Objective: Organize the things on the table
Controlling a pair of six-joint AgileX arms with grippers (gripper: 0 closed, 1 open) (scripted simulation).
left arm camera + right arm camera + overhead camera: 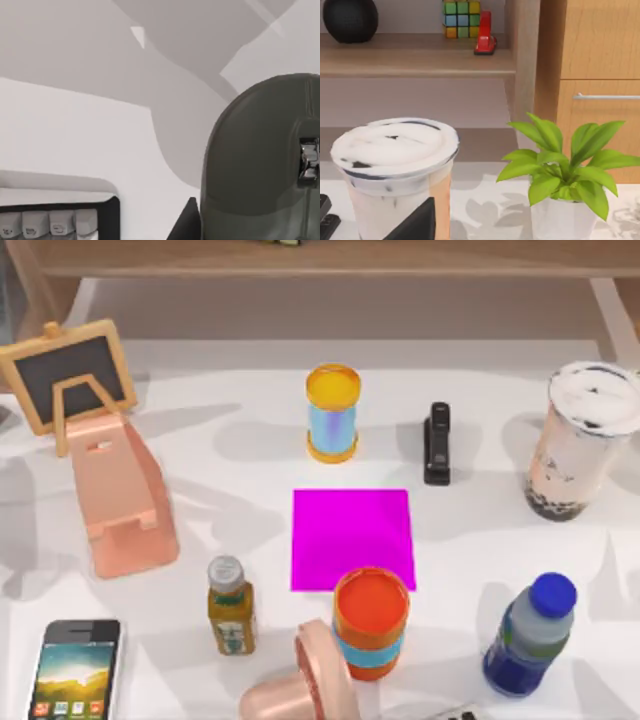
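Note:
The black smartphone (75, 670) lies screen-up at the table's (220, 455) front left corner. At the right edge stands the tall white-lidded milk-tea cup (580, 440); the right wrist view has that cup (395, 170) close up, with a dark part of my right gripper (417, 222) just before it. The dark grey mouse (260, 165) sits close in the left wrist view, a dark part of my left gripper (186, 225) beside it.
A magenta mat (352, 538) marks the middle. Around it stand two orange canisters (333, 412) (370, 625), a black stapler (437, 443), a blue-capped bottle (530, 635), a small tea bottle (230, 605), a pink phone stand (125, 510) and a chalkboard (65, 375). A plant (565, 170) stands near the cup.

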